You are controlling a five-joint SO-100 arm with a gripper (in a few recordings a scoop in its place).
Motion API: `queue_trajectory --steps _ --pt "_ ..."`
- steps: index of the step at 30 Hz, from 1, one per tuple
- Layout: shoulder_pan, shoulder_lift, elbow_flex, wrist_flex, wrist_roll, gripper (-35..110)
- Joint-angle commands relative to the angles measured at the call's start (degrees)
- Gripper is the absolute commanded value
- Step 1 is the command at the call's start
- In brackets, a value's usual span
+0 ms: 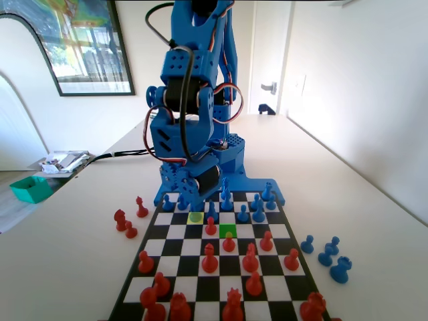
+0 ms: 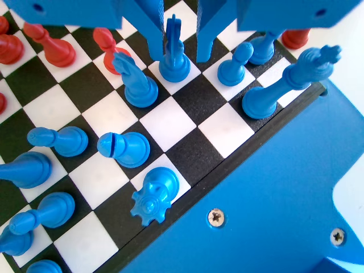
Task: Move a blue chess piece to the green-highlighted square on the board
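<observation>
- Here, the gripper (image 2: 175, 48) is closing, one jaw either side of the blue chess piece (image 2: 174, 57) but not pinching it, near the board's (image 2: 170, 122) arm end.
- Neighbours crowd close — a tall blue piece (image 2: 135, 82) could topple.
- The green-highlighted square (image 1: 228, 231) sits just beside a red pawn (image 1: 229, 242) — risky landing.

Fixed view: one checkered board (image 1: 289, 231) lies on the counter (image 1: 348, 200), carrying one green-highlighted square (image 1: 228, 231) and one yellow-tinted square (image 1: 195, 217). Three red pieces (image 1: 130, 231) stand off the board at centre left; four blue pieces (image 1: 326, 257) stand off it at lower right. Roughly thirteen red pieces sit on the board, with the bottom-edge cluster too crowded for a firm count. One green tray (image 1: 30, 188) sits at far left.
</observation>
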Motion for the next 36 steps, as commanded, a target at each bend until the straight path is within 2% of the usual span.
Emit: queue_trajectory --steps 1,7,16,26,31,36 --pt "0.35 1.67 -1.05 -0.44 -0.79 8" --pt "0.09 1.67 0.0 -2.81 -1.32 1" --pt "-0.18 1.93 0.35 -2.99 -2.81 1" --pt "2.46 6.94 -5.62 11.51 -10.72 1" --pt "3.78 7.12 -14.15 22.06 -11.6 1" --pt "2.29 7.91 -21.09 27.69 -10.11 1"
